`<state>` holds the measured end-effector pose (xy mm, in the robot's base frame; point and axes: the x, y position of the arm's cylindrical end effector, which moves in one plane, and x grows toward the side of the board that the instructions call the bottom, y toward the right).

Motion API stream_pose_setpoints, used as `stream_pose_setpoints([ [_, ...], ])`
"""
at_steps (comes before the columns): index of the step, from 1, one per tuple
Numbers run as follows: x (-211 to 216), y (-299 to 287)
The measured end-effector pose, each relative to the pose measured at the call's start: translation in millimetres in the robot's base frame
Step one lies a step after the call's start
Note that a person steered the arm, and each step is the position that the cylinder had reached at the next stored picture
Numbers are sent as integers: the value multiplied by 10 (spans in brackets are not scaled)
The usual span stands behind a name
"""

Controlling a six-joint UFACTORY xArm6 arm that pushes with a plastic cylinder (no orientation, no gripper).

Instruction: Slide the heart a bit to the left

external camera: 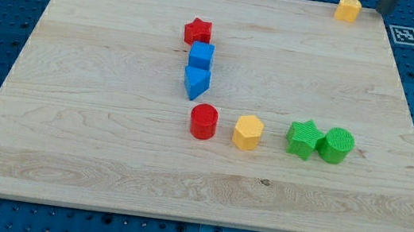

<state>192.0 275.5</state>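
The yellow heart (348, 8) sits at the view's top right, near the top edge of the wooden board (91, 141). A dark rod enters at the view's top edge just right of the heart. My tip (382, 8) is a short gap to the right of the heart and does not touch it. Most of the rod is cut off by the frame.
A red star (197, 31), a blue cube (201, 54) and a blue triangle (195, 81) form a column at centre. A red cylinder (204, 121), yellow hexagon (247, 132), green star (303, 138) and green cylinder (337, 145) form a row below. A printed marker (404, 34) lies off the board's right.
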Motion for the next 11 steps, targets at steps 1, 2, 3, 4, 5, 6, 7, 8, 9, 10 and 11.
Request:
stream_pose_setpoints([
  [1,1,-754],
  [2,4,-1195],
  [3,-9,-1259],
  [4,-9,-1259],
  [5,-3,-889],
  [6,4,-393],
  [7,96,-405],
  [8,268,-589],
  [9,369,-709],
  [10,369,-891],
  [11,369,-1131],
])
